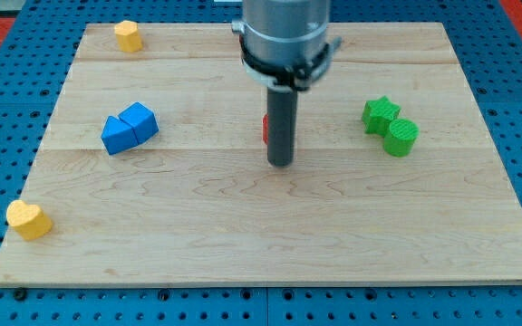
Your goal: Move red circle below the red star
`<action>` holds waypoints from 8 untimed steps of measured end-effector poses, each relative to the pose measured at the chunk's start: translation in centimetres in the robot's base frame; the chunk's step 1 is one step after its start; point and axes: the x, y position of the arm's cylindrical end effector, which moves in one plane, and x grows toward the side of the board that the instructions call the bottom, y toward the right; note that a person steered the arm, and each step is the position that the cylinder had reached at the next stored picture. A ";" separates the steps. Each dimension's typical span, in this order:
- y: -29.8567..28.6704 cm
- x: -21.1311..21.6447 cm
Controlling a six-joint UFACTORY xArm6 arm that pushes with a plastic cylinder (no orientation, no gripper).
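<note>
Only a thin sliver of a red block (265, 129) showed at the centre of the frame, peeking out at the left edge of the rod and almost wholly hidden behind it. Whether that sliver was the red circle or the red star could not be told, and no second red block was visible. My tip (280, 164) rested on the table (270, 244) just in front of that sliver, toward the bottom of the frame. The end effector was a plain rod with nothing to open or close, so it gripped nothing.

Progress could not be judged: with one red piece hidden, the circle's place relative to the star stayed unconfirmed, and the task looked unfinished at best.

Right of centre, a green star (381, 114) touched a green cylinder (401, 137). At left, two blue blocks (129, 128) sat pressed together. A yellow block (128, 35) lay at the upper left, a yellow heart (28, 220) at the lower left. The table was pale wood, laid over a blue perforated board (7, 81).
</note>
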 end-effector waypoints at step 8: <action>0.0 -15.1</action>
